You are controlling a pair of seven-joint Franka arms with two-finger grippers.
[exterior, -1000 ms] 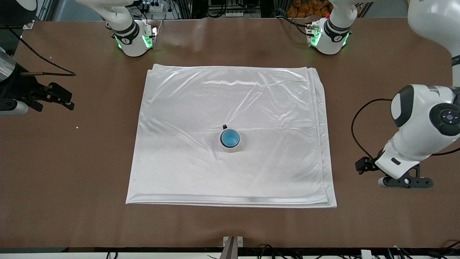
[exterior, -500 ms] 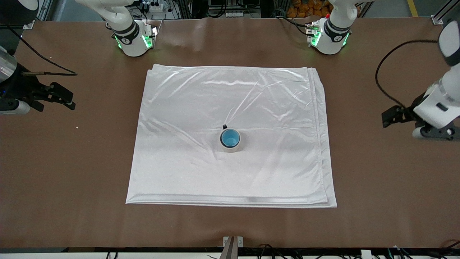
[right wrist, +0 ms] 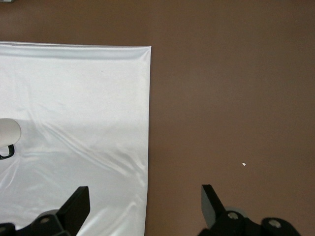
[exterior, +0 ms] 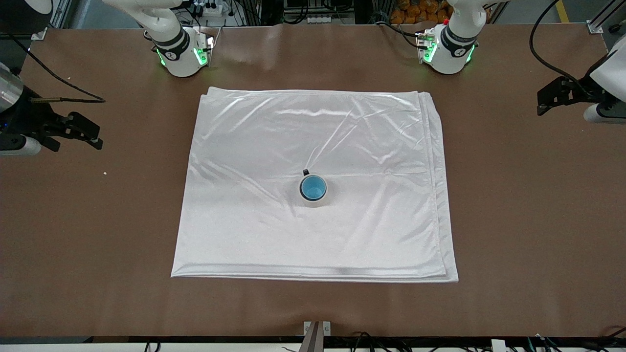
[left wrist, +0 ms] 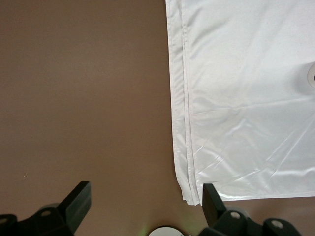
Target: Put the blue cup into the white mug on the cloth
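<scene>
Left gripper [left wrist: 142, 206]: fingers spread wide, holding nothing — up over bare table at the left arm's end, off the cloth's edge. Read as parked clear of the work.
Right gripper [right wrist: 142, 206]: fingers spread wide, also empty — over bare table at the right arm's end, just off the cloth's edge; this arm waits.
Reason for the stand-off: judged from the layout, the cup already sits in the mug, so neither gripper has anything left to hold; both hang well apart from the pair.
Blue cup [exterior: 313, 187]: inside the white mug, upright, mouth open upward. Light blue inside; only its rim and inner wall show from above, the outer wall hidden by the mug.
White mug [exterior: 313, 200]: cream-white, round, upright on the cloth, near the cloth's middle and a little toward the front camera. Small dark handle [exterior: 305, 172] points toward the arm bases. Only a thin pale ring of it shows around the cup.
Cloth [exterior: 274, 234]: large shiny white sheet, folded in layers — stacked edges show at the left arm's end — lightly creased, lying flat on the table [exterior: 528, 234].
Table: brown, matte; a small white speck [exterior: 104, 172] lies near the right arm's end.
Task state: judged complete, or nearly so.
</scene>
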